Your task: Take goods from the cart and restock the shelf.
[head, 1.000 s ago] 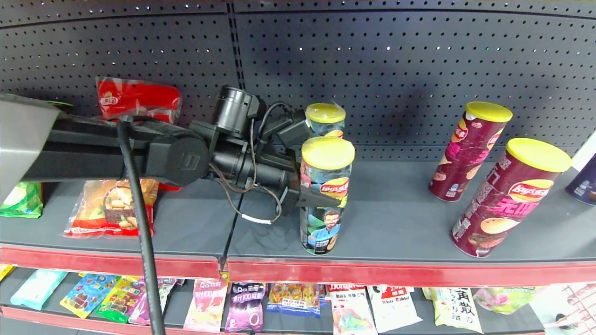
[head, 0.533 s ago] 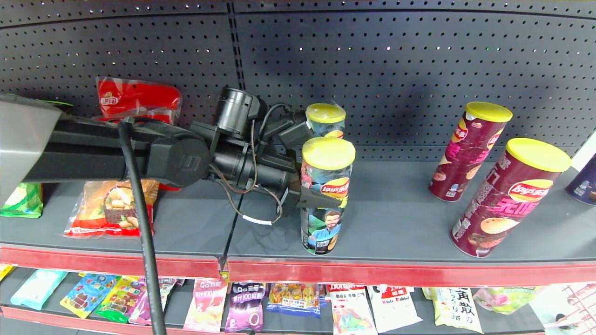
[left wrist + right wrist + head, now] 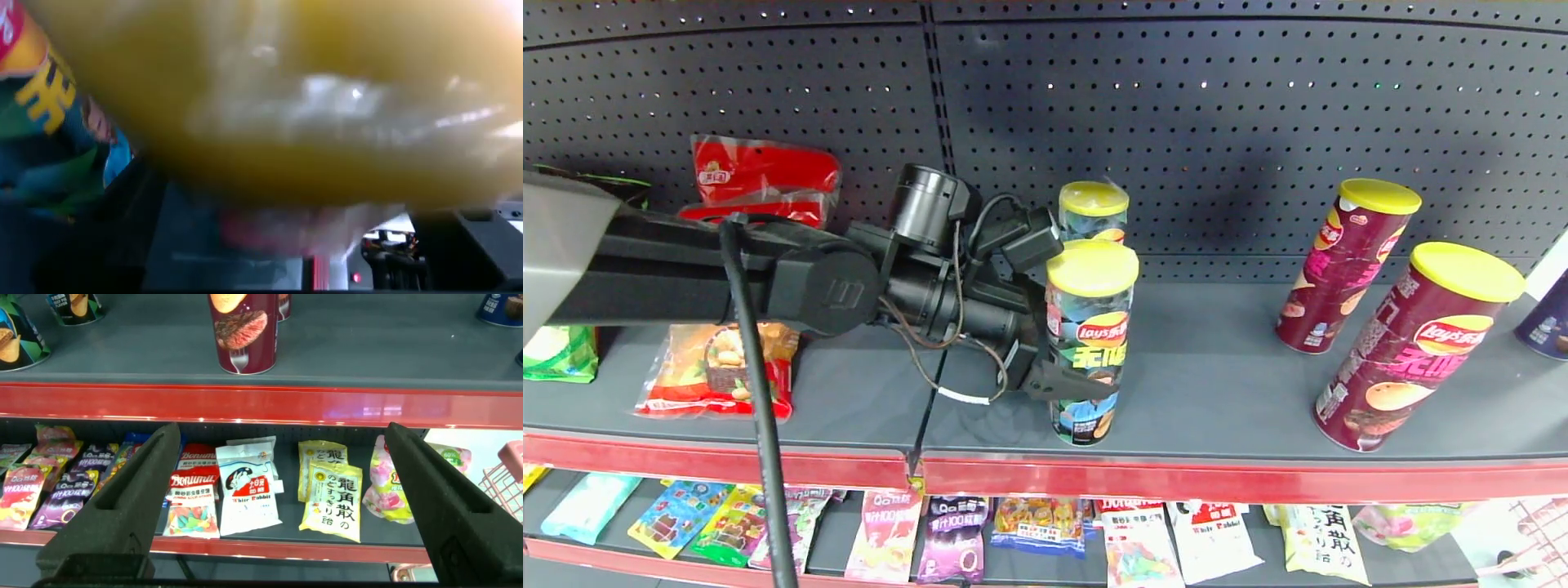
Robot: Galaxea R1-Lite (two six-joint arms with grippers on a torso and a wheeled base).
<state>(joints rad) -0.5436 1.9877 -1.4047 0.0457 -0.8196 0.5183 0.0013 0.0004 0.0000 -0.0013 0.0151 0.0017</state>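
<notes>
Four yellow-lidded chip cans on the grey shelf (image 3: 1225,384).
The left gripper (image 3: 1078,367) jaws straddle the front green can (image 3: 1092,327), upright at centre frame by the shelf's front edge; whether they grip it is unclear. The rear green can (image 3: 1094,211) stands behind it and two maroon cans (image 3: 1417,343) to the right. The right gripper (image 3: 282,433) jaws gape wide, empty.

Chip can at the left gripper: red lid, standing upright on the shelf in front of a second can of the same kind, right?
Not quite: the head view shows the chip can at the left gripper has a yellow lid, not red. The rest holds: it stands upright on the shelf, in front of the second can.
</notes>
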